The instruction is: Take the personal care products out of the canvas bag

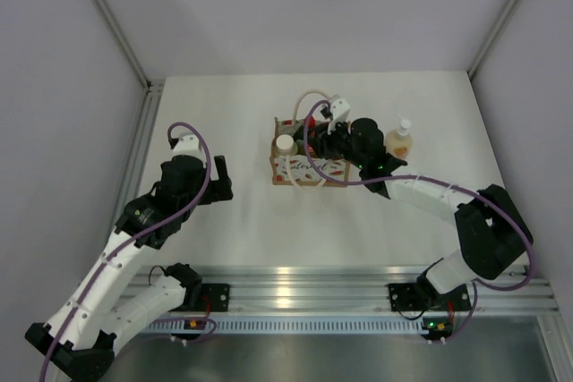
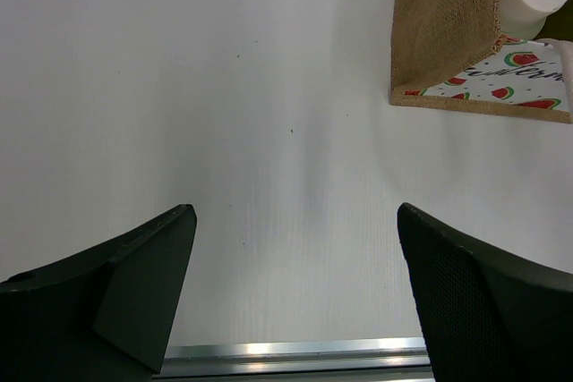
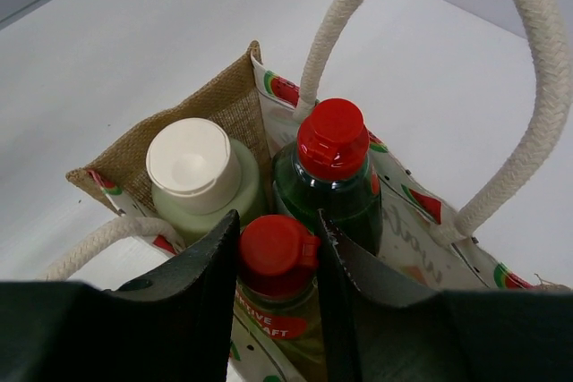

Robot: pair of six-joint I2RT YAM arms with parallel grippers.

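Between the fingers (image 3: pixel 210 292) of the right gripper (image 3: pixel 277 225), inside the canvas bag (image 3: pixel 224 100), sits the yellow-green bottle (image 3: pixel 273 319), pinched at its red cap (image 3: pixel 276 252), seemingly for lifting straight out past the dark green bottle (image 3: pixel 327 199) beyond.

Yellow-green bottle (image 3: pixel 276 261) upright in canvas bag (image 3: pixel 226 100)

The canvas bag (image 1: pixel 309 170) stands on the tabletop (image 1: pixel 251 221), about midway across and toward the far side. Inside it, the lidded cylinder (image 3: pixel 201 176) sits at the left end. A capped bottle (image 3: pixel 331 158) stands beside it. A second capped bottle (image 3: pixel 273 252) stands next to both, between the jaws of the right gripper (image 3: pixel 277 230), which hangs over the bag. The pump bottle (image 1: pixel 400 140) stands on the tabletop to the right of the bag, outside it. The left gripper (image 2: pixel 295 212) hangs over the tabletop, well left of the bag.
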